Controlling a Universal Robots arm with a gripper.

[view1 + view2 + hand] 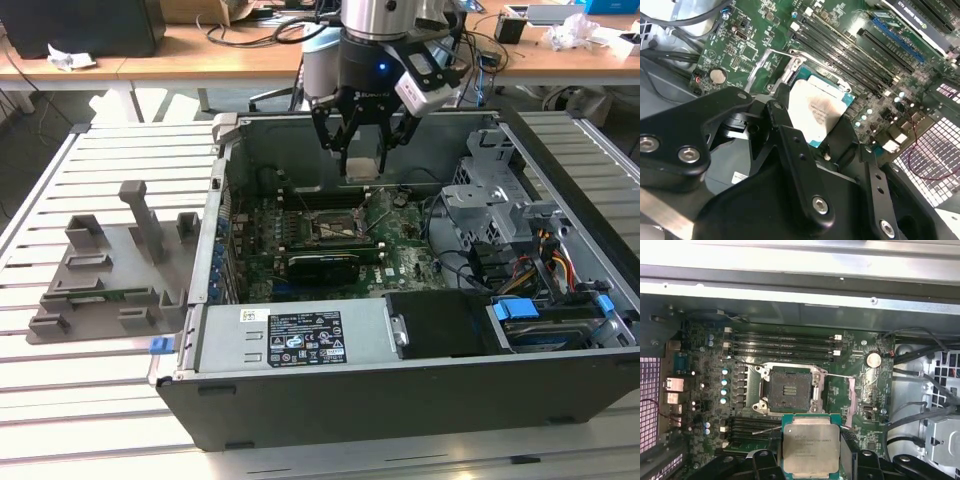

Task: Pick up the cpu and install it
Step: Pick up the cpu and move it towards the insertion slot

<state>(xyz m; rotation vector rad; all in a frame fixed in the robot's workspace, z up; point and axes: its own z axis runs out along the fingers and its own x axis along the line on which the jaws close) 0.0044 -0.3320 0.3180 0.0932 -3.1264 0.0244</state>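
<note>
— Where do we find the cpu?

— We find the small, flat, square cpu [807, 447], with its dull silver metal top and thin green edge, clenched between the black fingers of the gripper [362, 152]. It is held level above the green motherboard [855, 365] inside the open grey metal computer case [400, 400].

— Is it seated?

— No. The square black socket [788, 388] at the middle of the board lies open (contact field bare, metal frame around it). In both wrist views the cpu hangs near it, not touching.

— And the case?

— It lies on the slatted metal bench [100, 420], toward the edge at the exterior view's right. A grey plastic fixture [110, 270] sits toward the opposite edge.
</note>
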